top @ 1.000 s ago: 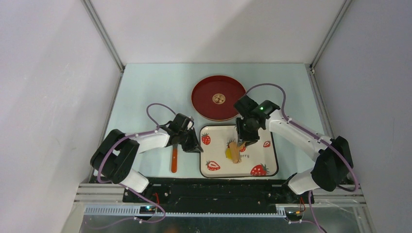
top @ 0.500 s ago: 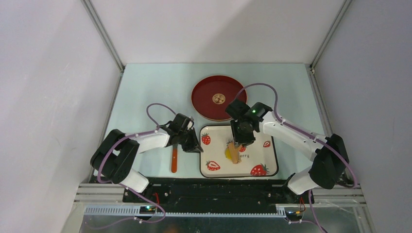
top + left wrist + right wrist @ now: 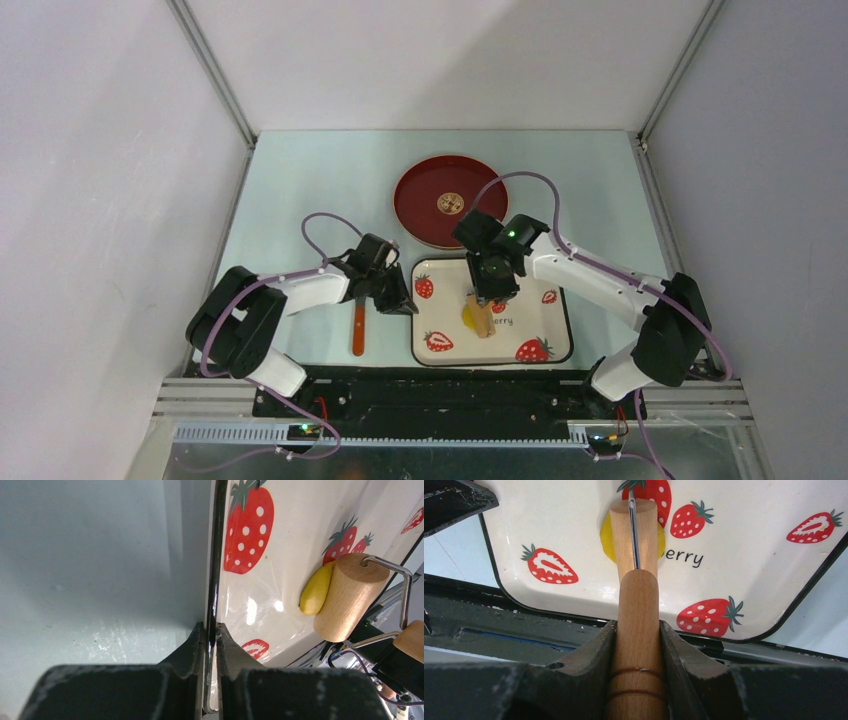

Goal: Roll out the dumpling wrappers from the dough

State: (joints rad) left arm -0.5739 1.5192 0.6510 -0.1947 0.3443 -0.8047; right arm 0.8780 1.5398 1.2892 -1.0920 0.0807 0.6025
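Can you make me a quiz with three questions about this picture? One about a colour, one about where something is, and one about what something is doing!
1. What colour is the round plate?
A) blue B) red C) green
2. Where is the dough?
A) on the round plate B) on the table C) on the strawberry tray, under the wooden roller
3. What is the left tool doing?
A) pinching the strawberry tray's edge B) holding the wooden roller C) hanging open in the air

Answers:
1 B, the plate is dark red with a gold middle.
2 C, yellow dough peeks out from beneath the roller.
3 A, it is shut on the tray's black rim.
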